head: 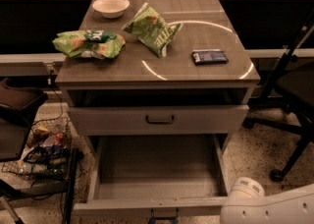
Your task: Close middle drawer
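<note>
The middle drawer [156,174] is pulled far out of the cabinet and its plain box is empty. Its flat front [147,207] runs along the bottom edge of the camera view, with the small dark handle [163,214] at its centre. The top drawer [159,119], above it, stands slightly out, with a dark gap under the cabinet top. A white rounded part of my arm [267,204] shows at the bottom right, beside the drawer's right front corner. My gripper is not in view.
On the cabinet top [216,75] lie a white bowl [111,6], two green snack bags [88,43] [153,28] and a dark flat packet [209,56]. A wire basket of clutter [41,152] stands at the left. Black chair legs [287,129] stand at the right.
</note>
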`<state>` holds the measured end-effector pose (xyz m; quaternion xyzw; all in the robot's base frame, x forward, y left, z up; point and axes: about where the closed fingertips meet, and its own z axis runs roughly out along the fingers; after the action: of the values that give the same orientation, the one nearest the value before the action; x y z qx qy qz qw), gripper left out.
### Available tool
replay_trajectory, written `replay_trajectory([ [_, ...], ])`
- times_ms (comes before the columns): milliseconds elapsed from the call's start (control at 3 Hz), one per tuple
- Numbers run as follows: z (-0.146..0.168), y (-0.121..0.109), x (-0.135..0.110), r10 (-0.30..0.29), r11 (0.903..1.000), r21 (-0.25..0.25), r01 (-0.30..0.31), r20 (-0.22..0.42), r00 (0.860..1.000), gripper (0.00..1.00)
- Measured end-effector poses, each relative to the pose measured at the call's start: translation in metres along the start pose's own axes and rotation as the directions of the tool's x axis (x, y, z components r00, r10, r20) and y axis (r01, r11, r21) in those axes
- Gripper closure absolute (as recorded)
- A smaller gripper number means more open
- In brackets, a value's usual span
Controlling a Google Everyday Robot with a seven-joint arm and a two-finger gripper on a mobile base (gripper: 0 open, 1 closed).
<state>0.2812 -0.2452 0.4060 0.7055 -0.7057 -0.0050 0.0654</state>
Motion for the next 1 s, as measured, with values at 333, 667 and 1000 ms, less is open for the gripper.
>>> replay_trajectory([
  [333,0.014,-0.007,-0.014,-0.068,0.9977,-0.010,0.068,0.005,0.998,1.00],
  [667,0.020,-0.022,-0.033,-0.144,0.9896,0.012,0.144,0.014,0.989,1.00],
  [1000,0.020,-0.022,-0.033,-0.144,0.9896,0.012,0.144,0.014,0.989,1.00],
])
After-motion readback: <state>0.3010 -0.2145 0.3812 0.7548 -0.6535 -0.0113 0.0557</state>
